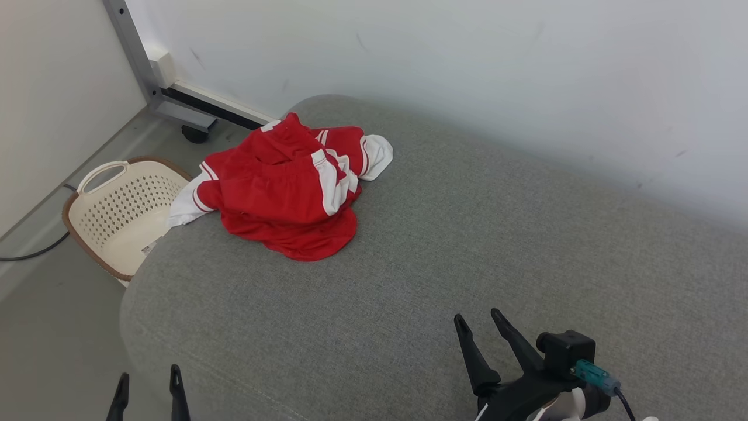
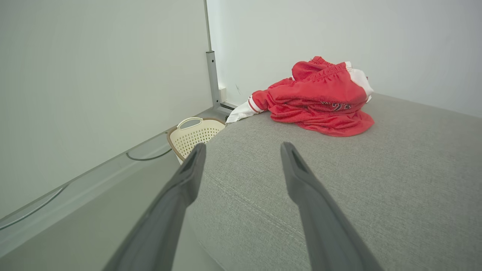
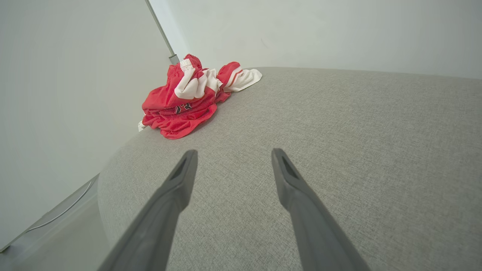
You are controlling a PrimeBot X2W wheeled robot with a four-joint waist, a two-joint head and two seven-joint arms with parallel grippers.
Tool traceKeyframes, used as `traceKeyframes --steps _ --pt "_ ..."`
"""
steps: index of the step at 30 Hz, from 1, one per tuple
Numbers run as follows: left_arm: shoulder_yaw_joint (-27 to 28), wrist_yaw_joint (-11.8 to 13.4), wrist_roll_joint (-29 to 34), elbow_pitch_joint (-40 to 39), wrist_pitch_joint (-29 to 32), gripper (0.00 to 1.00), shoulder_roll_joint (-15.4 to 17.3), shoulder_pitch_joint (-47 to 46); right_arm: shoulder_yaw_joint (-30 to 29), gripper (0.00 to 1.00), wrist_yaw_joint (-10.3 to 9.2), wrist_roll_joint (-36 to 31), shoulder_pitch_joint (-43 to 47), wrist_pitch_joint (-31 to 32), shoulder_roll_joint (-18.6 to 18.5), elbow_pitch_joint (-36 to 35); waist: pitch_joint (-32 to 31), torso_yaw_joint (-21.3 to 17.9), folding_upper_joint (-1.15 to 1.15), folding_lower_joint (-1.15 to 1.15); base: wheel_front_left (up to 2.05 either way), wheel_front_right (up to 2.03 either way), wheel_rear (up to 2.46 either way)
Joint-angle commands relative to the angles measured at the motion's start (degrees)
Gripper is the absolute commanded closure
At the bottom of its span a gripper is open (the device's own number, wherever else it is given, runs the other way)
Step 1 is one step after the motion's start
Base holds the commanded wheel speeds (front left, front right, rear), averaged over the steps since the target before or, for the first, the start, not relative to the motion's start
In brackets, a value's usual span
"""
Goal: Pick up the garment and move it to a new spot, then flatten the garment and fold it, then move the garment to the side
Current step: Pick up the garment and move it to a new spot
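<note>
A red garment [image 1: 286, 190] with white trim lies crumpled in a heap near the far left corner of the grey cushion [image 1: 467, 245]. One white sleeve hangs over the cushion's left edge. The same garment [image 2: 320, 99] appears ahead in the left wrist view, and the garment [image 3: 188, 99] sits left of centre in the right wrist view. My left gripper [image 1: 149, 377] is open at the lower left, off the cushion's front corner. Low on the right, above the cushion, my right gripper [image 1: 479, 318] is open. Both hold nothing and are well short of the garment.
A cream perforated basket [image 1: 117, 210] with a brown rim stands on the floor left of the cushion. A metal frame leg with a caster [image 1: 196, 133] and a cable [image 1: 35, 251] are behind it. White walls close off the back and left.
</note>
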Motion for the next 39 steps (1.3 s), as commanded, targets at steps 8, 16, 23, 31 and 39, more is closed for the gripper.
traceKeyframes --steps 8,16,23,31,39 --pt "-2.44 -4.25 -2.58 9.05 0.95 0.00 0.50 -12.12 -1.95 0.00 0.19 -1.26 1.22 -0.01 -0.13 0.17 0.70 -0.68 0.00 0.00 0.00 0.00 0.00" --pt "-8.40 -7.51 -7.11 26.15 12.75 0.00 0.45 -31.76 -5.15 0.00 0.19 -5.88 3.94 3.42 -0.12 -4.91 4.29 -4.52 0.00 0.00 0.00 0.00 0.00" --pt "-9.29 -7.97 -10.18 34.63 17.14 0.00 3.28 -43.80 -6.02 0.00 0.19 -10.19 3.58 8.18 -0.13 -13.17 10.64 -11.83 0.00 0.00 0.00 0.00 0.00" --pt "-8.81 -6.78 -10.48 43.85 19.65 0.00 7.47 -52.61 -8.31 0.00 0.19 -13.44 5.80 13.10 -0.12 -23.05 17.07 -17.97 0.00 0.00 0.00 0.00 0.00" --pt "-7.66 -2.93 -10.99 49.91 19.78 0.00 10.07 -56.06 -9.66 0.00 0.19 -12.74 7.25 14.08 -0.12 -27.10 19.67 -19.91 0.00 0.00 0.00 0.00 0.00"
